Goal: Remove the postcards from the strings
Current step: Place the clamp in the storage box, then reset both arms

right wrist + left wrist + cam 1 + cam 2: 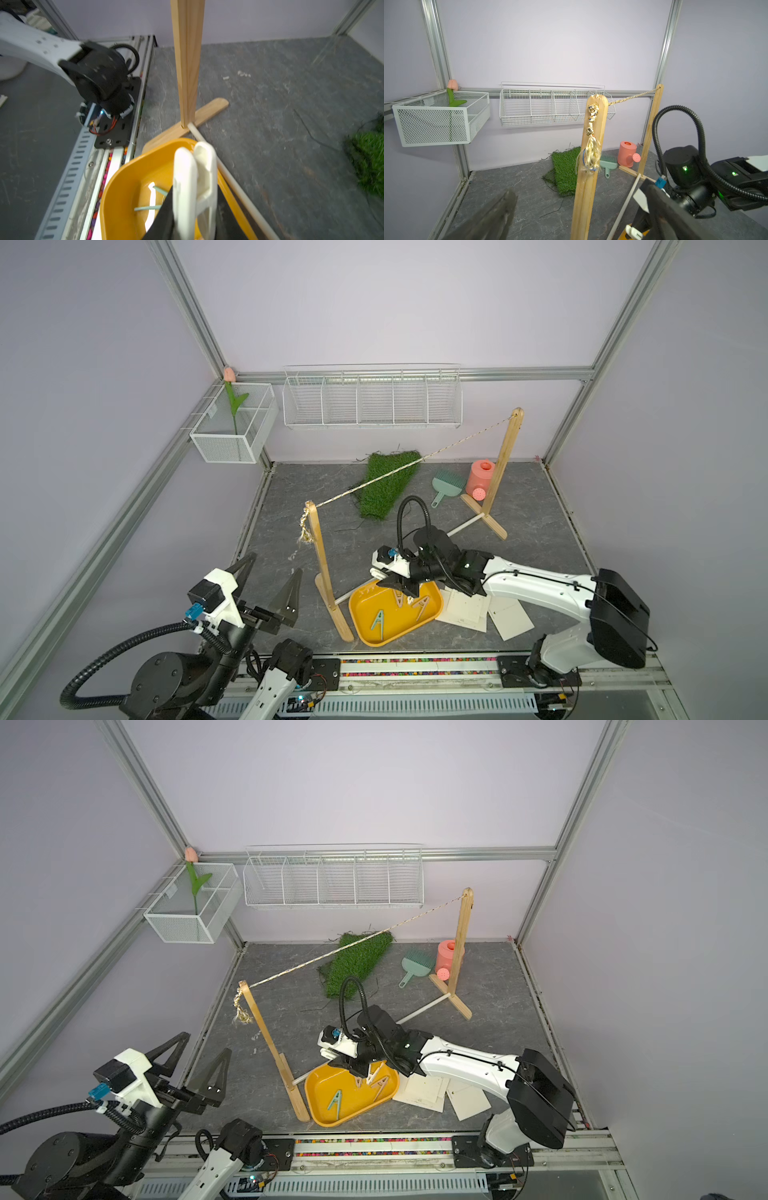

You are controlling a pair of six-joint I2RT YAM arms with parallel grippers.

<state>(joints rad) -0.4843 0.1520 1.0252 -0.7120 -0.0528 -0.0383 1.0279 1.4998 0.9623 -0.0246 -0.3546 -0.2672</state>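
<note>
Our right gripper (195,209) is closed down to a narrow gap on a white clothespin (194,178), which stands up between the black fingers (164,218). The gripper hangs over the far side of the yellow tray (397,628). A teal clothespin (378,620) and a tan clothespin (424,606) lie in that tray.

Just right of those jaws, partly under the right wrist, we see the postcards (465,608) flat on the grey table (540,556) in a loose overlapping pile, touching the tray's right edge. The outermost card (510,618) is fanned out toward the near right, and its long axis runs roughly near to far. How many cards are in the pile we cannot tell.

Our left gripper (270,578) is raised at the near left with its jaws spread fully and nothing between them, well apart from the cards.

The string (415,460) runs bare on a diagonal from the near-left post (322,556) to the far-right post (503,460), and its knotted tassel (305,526) hangs at the near-left end.
</note>
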